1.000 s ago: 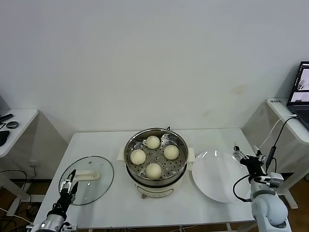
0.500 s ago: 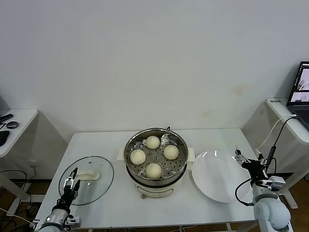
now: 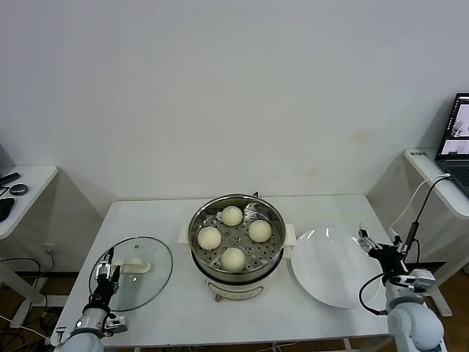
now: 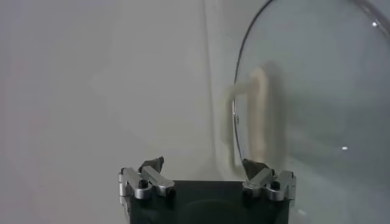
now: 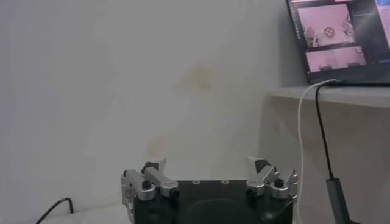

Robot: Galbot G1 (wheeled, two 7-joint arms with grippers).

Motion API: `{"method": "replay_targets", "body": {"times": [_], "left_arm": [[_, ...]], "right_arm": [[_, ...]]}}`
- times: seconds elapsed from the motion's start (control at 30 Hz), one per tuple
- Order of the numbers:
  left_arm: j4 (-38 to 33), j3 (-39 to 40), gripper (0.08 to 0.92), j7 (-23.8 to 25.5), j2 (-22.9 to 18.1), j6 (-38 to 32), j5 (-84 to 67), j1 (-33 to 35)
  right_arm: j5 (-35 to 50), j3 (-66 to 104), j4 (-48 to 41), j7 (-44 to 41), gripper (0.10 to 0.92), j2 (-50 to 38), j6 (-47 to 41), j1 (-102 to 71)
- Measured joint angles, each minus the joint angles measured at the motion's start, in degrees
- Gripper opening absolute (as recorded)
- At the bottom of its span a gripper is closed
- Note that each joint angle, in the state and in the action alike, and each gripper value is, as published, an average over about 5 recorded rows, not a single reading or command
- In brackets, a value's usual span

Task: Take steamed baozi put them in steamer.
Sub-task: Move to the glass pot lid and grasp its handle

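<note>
Four cream-white baozi sit inside the shiny steel steamer (image 3: 272,221) on its white pot base at the table's middle: one at the back (image 3: 232,215), one at the left (image 3: 209,237), one at the right (image 3: 259,230), one at the front (image 3: 233,259). My left gripper (image 3: 108,262) is open and empty at the front left, over the edge of the glass lid (image 3: 150,275); the lid's white handle shows in the left wrist view (image 4: 262,115). My right gripper (image 3: 374,243) is open and empty beside the white plate (image 3: 331,268), at its right edge.
A side table (image 3: 33,180) with small dark objects stands at the far left. A shelf with a laptop (image 3: 456,139) and a hanging cable (image 3: 414,213) stands at the far right; both show in the right wrist view, the laptop (image 5: 338,36) above the cable (image 5: 311,140).
Both arms have moved only a little. The left gripper has moved down over the lid's left edge; the right gripper is still at the plate's right edge.
</note>
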Motion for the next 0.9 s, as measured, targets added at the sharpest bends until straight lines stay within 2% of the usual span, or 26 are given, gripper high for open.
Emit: {"method": "replay_targets", "body": {"times": [0.27,0.9], "left_arm": [[1.4,1.0,0.823,0.1,-0.2,0.9,-0.1,-1.4],[6.1,2.5,0.823,-3.2,-1.1,0.0,-0.1,-6.7]], "right_arm": [[0.0,0.2,0.1,0.0,0.823,-0.2,0.3,-0.4],[0.0,0.4,0.4,-0.1,0.823,0.0,0.7,-1.5]]}}
